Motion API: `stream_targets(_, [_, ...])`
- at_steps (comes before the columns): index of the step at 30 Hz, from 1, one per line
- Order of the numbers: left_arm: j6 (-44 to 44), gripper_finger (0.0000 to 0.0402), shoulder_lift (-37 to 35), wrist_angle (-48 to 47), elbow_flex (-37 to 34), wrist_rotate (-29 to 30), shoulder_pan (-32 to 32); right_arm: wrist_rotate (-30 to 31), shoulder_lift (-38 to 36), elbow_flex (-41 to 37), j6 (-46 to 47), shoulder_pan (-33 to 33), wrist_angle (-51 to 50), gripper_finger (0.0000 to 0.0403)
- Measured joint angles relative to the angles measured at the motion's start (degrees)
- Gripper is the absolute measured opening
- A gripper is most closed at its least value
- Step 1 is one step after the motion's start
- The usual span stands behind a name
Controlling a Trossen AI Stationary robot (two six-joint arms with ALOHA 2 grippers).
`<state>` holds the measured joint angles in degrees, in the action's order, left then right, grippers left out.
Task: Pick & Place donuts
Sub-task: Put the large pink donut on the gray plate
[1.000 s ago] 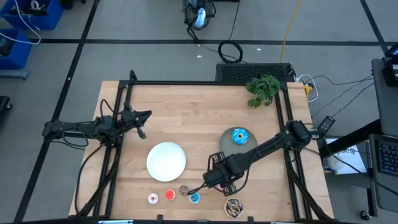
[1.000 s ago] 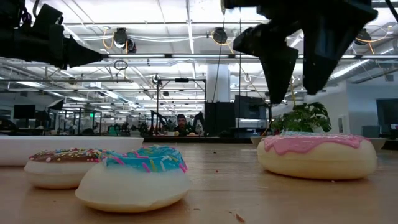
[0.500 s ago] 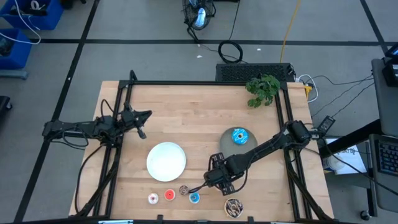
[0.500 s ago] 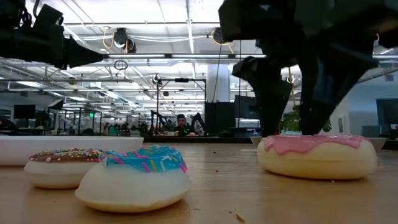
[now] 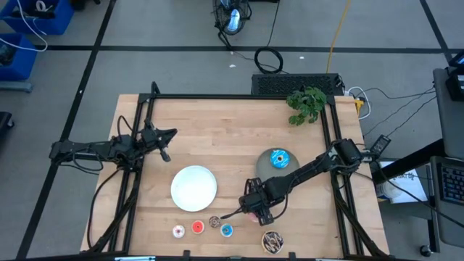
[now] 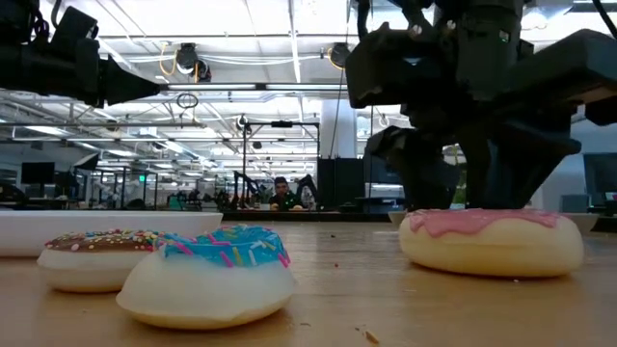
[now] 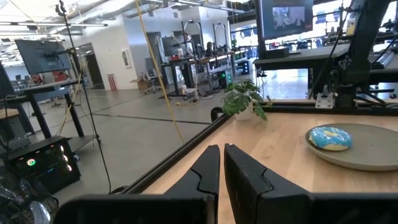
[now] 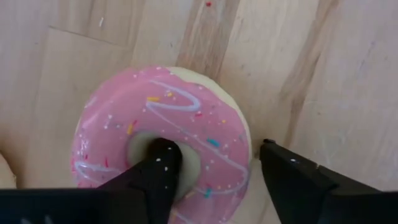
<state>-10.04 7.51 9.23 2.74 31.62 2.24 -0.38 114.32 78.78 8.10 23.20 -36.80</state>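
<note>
Pink-iced toy ring donut [image 8: 163,147] with a pale base: located on the bare wooden table [image 5: 217,138], toward the near edge, just to the right of the row of tiny donuts and between the round white plate [image 5: 193,187] and the round grey plate [image 5: 278,164]. Mostly covered by the right arm in the high view.

Step in hand: grasp approach on this donut, judged from the wrist view. Not yet lifted; base flat on the table in the low view [image 6: 492,241].

Right gripper [image 8: 214,163]: lowered over the donut, jaws spread wide. One finger [image 8: 163,163] set into the centre hole; the other outside the outer rim, so that one side of the ring lies between them. Contact between the inner finger and the icing probable but not confirmed, the hole being in shadow. Nothing clamped yet.

Next move, as a judgement: close on the ring wall, check for a firm hold, raise clear of the table, carry to a plate. Likely target the grey plate, already holding a blue sprinkled donut [image 5: 278,159].

Left gripper [image 7: 221,163]: parked above the left side of the table, fingers nearly together, holding nothing.

Risk: ring tipping or sliding if closed off-centre.
</note>
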Motion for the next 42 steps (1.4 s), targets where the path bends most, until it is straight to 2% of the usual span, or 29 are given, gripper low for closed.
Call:
stream_targets(3, [0.00, 0.0031, 0.00, 0.01, 0.00, 0.00, -0.02, 0.22, 0.02, 0.01, -0.31, 0.00, 0.20, 0.0163])
stream_targets(9, [0.00, 0.0031, 0.00, 0.02, 0.00, 0.00, 0.00, 0.15, -0.06, 0.76, -0.52, -0.98, -0.04, 0.0042])
stream_targets(11, [0.00, 0.0031, 0.00, 0.02, 0.00, 0.01, -0.01, 0.31, -0.49, 0.76, -1.45, -1.16, -0.08, 0.0015])
stream_targets(18, [-0.02, 0.0031, 0.00, 0.03, 0.00, 0.01, -0.02, 1.09, -6.42, 0.79, -2.36, -3.18, -2.33, 0.0031])
stream_targets(24, [-0.39, 0.0031, -0.01, 0.04, 0.00, 0.02, -0.02, 6.94, -17.71, 0.94, -0.33, -4.97, -9.45, 0.0008])
stream_targets(31, [-0.35, 0.0031, -0.01, 0.04, 0.00, 0.02, -0.02, 14.14, -28.44, 0.97, 8.14, -7.31, -22.80, 0.0013])
stream_targets(42, [-0.33, 0.0031, -0.01, 0.04, 0.00, 0.02, -0.02, 13.67, -31.26, 0.88, 16.99, -9.59, -35.63, 0.0010])
